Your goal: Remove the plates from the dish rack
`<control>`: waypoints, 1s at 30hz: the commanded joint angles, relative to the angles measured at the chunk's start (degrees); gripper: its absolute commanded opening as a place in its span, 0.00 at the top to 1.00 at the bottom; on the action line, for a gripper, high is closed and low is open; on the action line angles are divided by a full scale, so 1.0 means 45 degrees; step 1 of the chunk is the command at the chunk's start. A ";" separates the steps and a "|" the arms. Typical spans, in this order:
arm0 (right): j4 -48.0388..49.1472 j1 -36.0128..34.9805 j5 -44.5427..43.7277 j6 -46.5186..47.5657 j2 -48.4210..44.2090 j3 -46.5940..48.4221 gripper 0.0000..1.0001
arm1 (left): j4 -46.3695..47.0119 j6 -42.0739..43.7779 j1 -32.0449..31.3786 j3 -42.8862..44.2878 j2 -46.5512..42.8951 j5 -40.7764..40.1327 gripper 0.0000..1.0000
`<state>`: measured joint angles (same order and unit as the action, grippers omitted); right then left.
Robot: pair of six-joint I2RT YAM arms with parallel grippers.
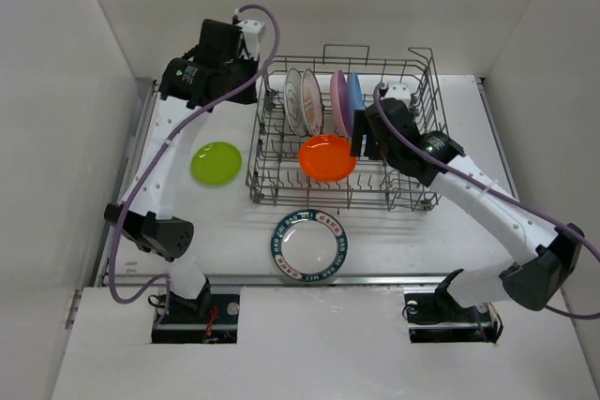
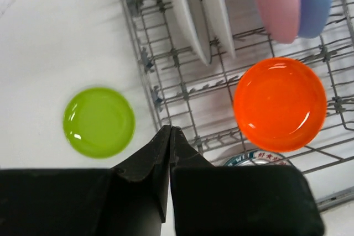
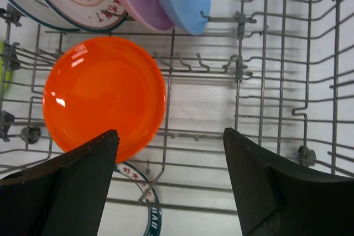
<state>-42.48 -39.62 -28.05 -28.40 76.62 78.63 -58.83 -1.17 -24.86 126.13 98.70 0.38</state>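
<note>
Left gripper: clenched, fingers pressed flat together with nothing between them, held above the white table near the rack's left end.

Right gripper: jaws spread wide, holding nothing, poised over the large grey wire dish rack. Its left finger overlaps the lower edge of the round orange plate. From this angle I cannot tell whether the two touch.

Rack: long axis runs left to right in the overhead view.
- Orange plate: lies flat, face up, at the rack's front middle.
- Two white plates, a pink plate and a blue plate: stand on edge in the back rows, faces turned left and right, leaning slightly.

On the table:
- Lime green plate: flat, left of the rack.
- Plate with a dark teal patterned rim: flat, just in front of the rack.

Views: only the overhead camera shows the teal-rimmed plate whole; both wrist cameras catch a sliver. Only the right wrist and overhead cameras show the orange ray pattern on a white plate.
</note>
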 commanded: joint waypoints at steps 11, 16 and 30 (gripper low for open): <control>0.0729 0.1732 0.2540 -0.0366 0.1684 0.0712 0.18 | -0.1264 0.0864 0.1638 -0.2245 0.0509 0.7237 0.79; 0.2503 0.2378 0.5097 -0.0892 0.1938 -0.0752 0.19 | -0.1263 0.1002 0.1638 -0.2363 0.0783 0.7376 0.66; 0.5416 0.3471 0.8695 -0.1053 0.2876 -0.2454 0.72 | -0.1380 0.1665 0.1638 -0.3593 0.0470 0.7337 0.62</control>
<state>-23.38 -24.56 7.60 -33.23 89.67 67.81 -64.36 4.34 -17.56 110.89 103.72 31.38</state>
